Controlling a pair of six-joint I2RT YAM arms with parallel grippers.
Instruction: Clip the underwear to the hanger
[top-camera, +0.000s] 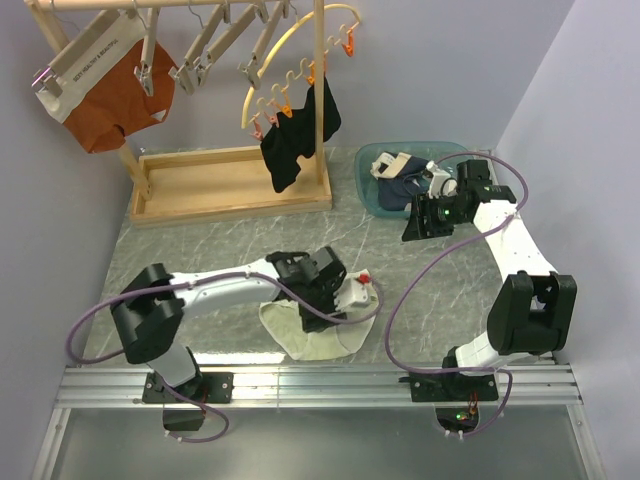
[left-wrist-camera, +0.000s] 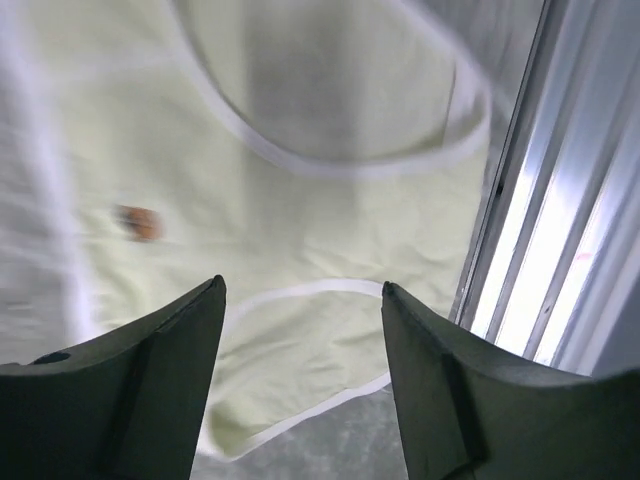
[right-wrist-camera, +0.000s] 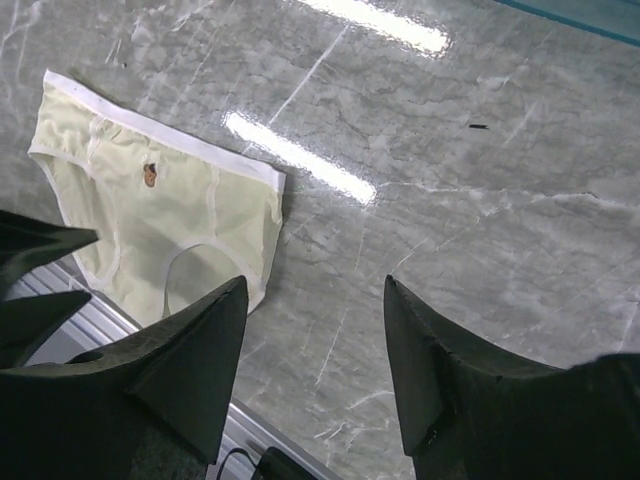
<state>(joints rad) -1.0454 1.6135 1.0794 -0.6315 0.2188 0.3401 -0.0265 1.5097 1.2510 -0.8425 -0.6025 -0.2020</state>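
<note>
Underwear (top-camera: 312, 338): lies flat at the near edge of the desk, about midway along it. It is spread with the waistband straight, which gives you a clean hem to pinch.
Left gripper (left-wrist-camera: 302, 320): hangs just above the underwear with jaws wide and nothing between them. You appear to be lined up on the white trim of a leg opening.
Right gripper (right-wrist-camera: 315, 300): raised over the right side of the desk, jaws wide and empty. It is probably held back to leave the left arm room, while its camera overlooks the briefs.
Hanger (top-camera: 262, 38): one of several wooden bars hung on the rack (top-camera: 230, 185) at the far-left corner, well apart from the underwear.
Step in hand: the grasp is judged not yet made.
Caution: the thin cloth lies flat on the smooth stone-patterned top, so your pinch may slip or catch both layers.
</note>
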